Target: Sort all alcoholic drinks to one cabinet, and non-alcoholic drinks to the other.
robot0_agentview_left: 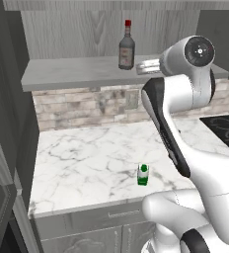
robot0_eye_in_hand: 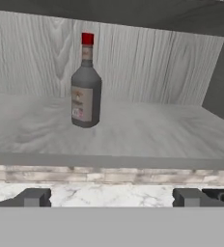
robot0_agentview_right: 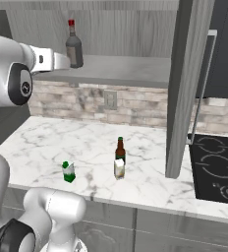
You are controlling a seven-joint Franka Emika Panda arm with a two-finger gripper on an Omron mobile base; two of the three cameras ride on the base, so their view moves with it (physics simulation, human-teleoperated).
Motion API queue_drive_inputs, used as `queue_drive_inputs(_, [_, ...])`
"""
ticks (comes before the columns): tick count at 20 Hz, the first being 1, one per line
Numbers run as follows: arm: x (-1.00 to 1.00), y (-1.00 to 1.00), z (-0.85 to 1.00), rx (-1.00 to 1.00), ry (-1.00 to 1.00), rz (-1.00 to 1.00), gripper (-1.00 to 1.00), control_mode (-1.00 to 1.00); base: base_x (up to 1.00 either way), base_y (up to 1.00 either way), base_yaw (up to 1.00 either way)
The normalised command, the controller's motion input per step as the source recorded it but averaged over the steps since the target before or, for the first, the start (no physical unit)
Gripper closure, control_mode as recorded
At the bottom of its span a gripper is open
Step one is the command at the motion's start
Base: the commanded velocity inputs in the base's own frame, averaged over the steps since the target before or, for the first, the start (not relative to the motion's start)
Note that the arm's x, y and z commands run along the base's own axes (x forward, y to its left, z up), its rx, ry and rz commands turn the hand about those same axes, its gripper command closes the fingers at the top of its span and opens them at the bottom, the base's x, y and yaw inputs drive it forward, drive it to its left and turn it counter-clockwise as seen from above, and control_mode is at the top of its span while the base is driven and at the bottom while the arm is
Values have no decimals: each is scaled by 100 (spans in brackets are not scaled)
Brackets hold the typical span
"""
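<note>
Glass bottle (robot0_eye_in_hand: 86,82) stands upright on the shelf (robot0_eye_in_hand: 133,135), red cap up; gripper (robot0_eye_in_hand: 111,197) spread empty.

You have the long grey shelf (robot0_eye_in_hand: 147,130) of the wide wood-grain wall cabinet carrying one item: the clear-grey glass bottle (robot0_eye_in_hand: 86,82) with red cap and pale label, standing upright well back from the shelf's front edge. Below it, your white marble counter (robot0_agentview_right: 47,142) carries the green-and-white carton (robot0_agentview_right: 68,172) near its front edge, and further right the brown bottle (robot0_agentview_right: 120,149) upright just behind the cream-yellow carton (robot0_agentview_right: 119,169).
</note>
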Motion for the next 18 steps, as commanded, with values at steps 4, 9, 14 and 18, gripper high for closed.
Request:
queue_drive_inputs(4, [-2,-5,-28,-2,0,0,-100,-100,0,0,0])
queue_drive_inputs(9, [0,-14,-27,0,0,0,-100,-100,0,0,0])
queue_drive_inputs(14, [-7,-26,-32,2,4,0,-100,-100,0,0,0])
queue_drive_inputs(18, [-12,-31,-38,3,11,0,-100,-100,0,0,0])
